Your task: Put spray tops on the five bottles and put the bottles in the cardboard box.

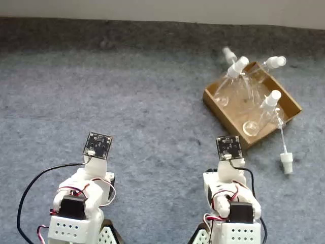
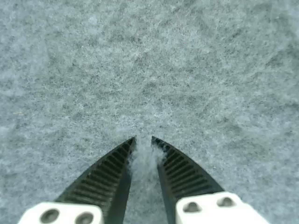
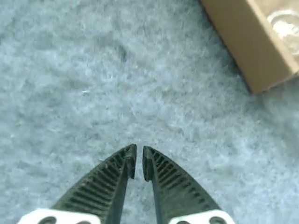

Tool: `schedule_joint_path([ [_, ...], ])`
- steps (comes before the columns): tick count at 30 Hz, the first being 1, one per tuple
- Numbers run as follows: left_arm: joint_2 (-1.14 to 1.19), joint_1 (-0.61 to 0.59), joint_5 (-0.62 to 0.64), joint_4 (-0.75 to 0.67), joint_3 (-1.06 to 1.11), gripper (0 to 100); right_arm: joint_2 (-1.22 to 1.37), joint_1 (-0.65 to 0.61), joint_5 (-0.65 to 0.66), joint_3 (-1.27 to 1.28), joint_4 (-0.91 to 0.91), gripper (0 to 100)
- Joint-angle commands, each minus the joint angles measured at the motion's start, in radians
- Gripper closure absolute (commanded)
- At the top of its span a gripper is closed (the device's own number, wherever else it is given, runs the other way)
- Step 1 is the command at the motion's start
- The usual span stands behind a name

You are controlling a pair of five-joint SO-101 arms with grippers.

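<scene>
The cardboard box (image 1: 212, 100) sits on the grey carpet at the right, turned at an angle. Several clear bottles (image 1: 250, 127) with white spray tops (image 1: 238, 66) lie in it, some necks sticking out over the far rim. One loose spray top (image 1: 287, 163) with its long thin tube lies on the carpet just right of the box. My left gripper (image 2: 144, 139) is shut on nothing over bare carpet. My right gripper (image 3: 138, 148) is also shut and empty, a short way in front of the box corner (image 3: 247, 42).
Both arms are drawn back at the near edge, the left arm (image 1: 84, 195) and the right arm (image 1: 231, 195). Grey carpet (image 1: 127, 91) covers the table, with open room across the left and middle. A pale wall strip runs along the far edge.
</scene>
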Motion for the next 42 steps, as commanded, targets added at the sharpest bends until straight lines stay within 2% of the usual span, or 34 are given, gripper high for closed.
schedule_joint_path([
  [1,-0.001,0.012,0.002,0.005,0.021,99,-0.012,0.018,-0.121,0.128,0.022,99.3],
  [6,-0.001,0.01,0.003,0.005,0.021,99,-0.012,0.018,-0.215,0.124,0.024,99.3],
  [11,-0.001,-0.001,0.023,0.005,0.021,100,-0.012,0.018,-0.212,0.124,0.024,99.3],
  [16,-0.001,-0.102,0.049,0.003,0.021,100,-0.012,0.015,-0.212,0.124,0.024,99.3],
  [42,-0.001,-0.108,0.046,0.003,0.021,99,-0.012,0.018,-0.213,0.128,0.025,99.3],
])
